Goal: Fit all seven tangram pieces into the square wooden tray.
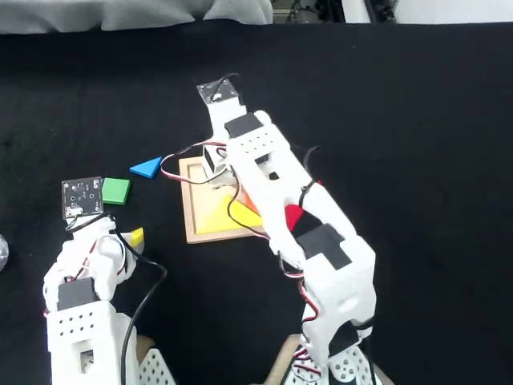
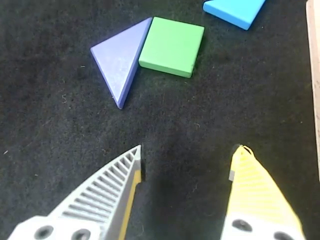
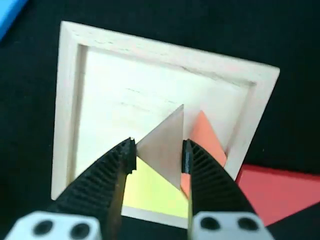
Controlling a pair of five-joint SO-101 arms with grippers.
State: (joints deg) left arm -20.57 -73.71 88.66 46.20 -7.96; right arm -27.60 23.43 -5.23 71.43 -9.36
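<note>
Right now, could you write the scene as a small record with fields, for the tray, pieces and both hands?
Tray: square wooden tray, partly filled
Inside tray: yellow piece, orange piece
Right hand: shut on grey triangle, over the tray
Left hand: open, over bare cloth
Outside tray: red piece beside rim; purple triangle touching green square; blue triangle

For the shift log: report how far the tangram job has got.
Done: yellow piece and orange piece lie in the tray. In hand: the right hand grips a pale triangle over it. To go: red piece beside the tray; blue piece, green square, purple triangle on the cloth near the open left hand.
</note>
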